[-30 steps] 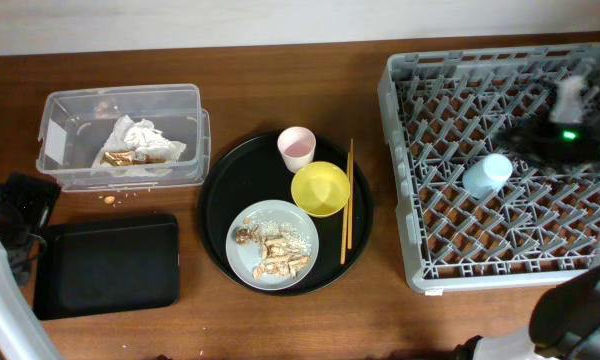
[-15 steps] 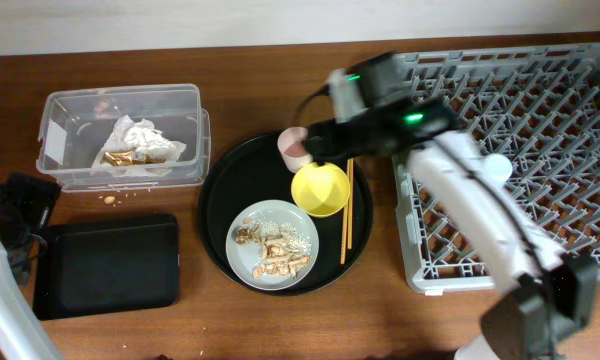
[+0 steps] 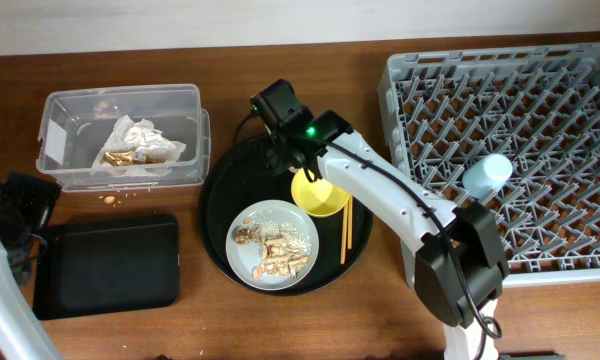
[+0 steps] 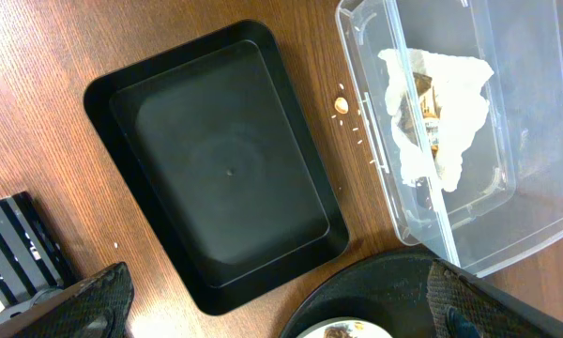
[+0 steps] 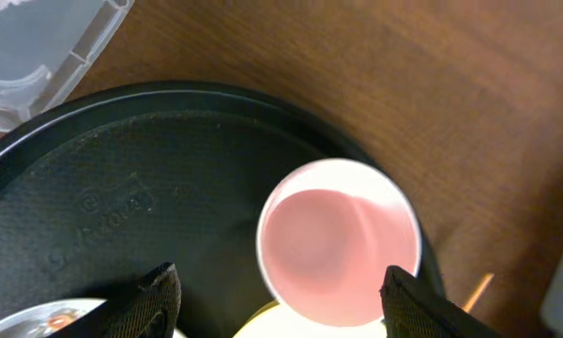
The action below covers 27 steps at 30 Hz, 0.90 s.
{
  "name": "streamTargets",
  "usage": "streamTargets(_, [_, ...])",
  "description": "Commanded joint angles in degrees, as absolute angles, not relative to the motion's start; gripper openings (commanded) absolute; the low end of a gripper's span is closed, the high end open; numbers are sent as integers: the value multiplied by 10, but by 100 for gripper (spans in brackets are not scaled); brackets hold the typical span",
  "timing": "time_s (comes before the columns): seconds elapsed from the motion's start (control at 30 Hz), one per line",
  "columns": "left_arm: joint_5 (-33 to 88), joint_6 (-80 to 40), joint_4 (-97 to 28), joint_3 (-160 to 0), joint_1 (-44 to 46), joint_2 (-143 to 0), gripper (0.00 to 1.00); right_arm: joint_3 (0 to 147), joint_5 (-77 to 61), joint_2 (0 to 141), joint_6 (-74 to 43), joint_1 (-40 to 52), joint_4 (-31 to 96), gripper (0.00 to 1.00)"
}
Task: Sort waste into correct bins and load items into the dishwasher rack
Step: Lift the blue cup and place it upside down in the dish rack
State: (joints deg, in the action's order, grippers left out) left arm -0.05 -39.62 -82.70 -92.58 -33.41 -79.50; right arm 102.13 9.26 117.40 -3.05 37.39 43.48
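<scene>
The job is partly done. The napkin point(image 3: 135, 140) already lies in the clear tub point(image 3: 120, 95) at the upper left of the overhead view, and 1 item, the blue cup point(image 3: 490, 172), sits in the rack point(image 3: 400, 80) at the right, upside down among the pegs.

Everything else is left. The black tray point(image 3: 105, 265) at the lower left is bare. The plate point(image 3: 235, 250) carries its food scraps point(image 3: 273, 255) in the lower middle of the round tray point(image 3: 215, 200). The yellow bowl point(image 3: 315, 195) sits just above and right of the plate, and the chopsticks point(image 3: 344, 235) lie along the round tray's right side. A few crumbs point(image 3: 110, 199) lie on the table point(image 3: 280, 60) below the tub.

The right arm reaches from the lower right corner across the bowl to the top of the round tray. In the right wrist view the right gripper point(image 5: 280, 277) points down at a slant over the pink cup point(image 5: 338, 239). The cup stands upright, empty, at the tray's upper edge. The 2 fingers point(image 5: 159, 291) stand wider than the cup and are not touching it. I judge this cup to be the next item for the rack.

The left gripper point(image 4: 281, 310) is spread wide and holds nothing. It hangs above the black tray at the left.
</scene>
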Motion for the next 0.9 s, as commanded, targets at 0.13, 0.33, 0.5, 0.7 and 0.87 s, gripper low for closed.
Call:
streamTargets(0.13, [-4, -387, -826, -929, -337, -795, 99, 1032, 123, 1225, -2, 376, 418, 65])
streamTargets(0.33, [-4, -387, -826, -929, -337, -795, 99, 1032, 123, 1232, -2, 390, 429, 58])
streamTargets(0.5, [-4, -387, -826, -929, -337, -795, 99, 1031, 127, 1234, -2, 398, 439, 42])
streamTargets(0.7, [-4, -387, -826, -929, -337, -795, 99, 1028, 127, 1234, -2, 398, 454, 31])
streamTargets(0.87, [-4, -387, -826, -929, -337, -795, 99, 1025, 127, 1235, -2, 398, 458, 28])
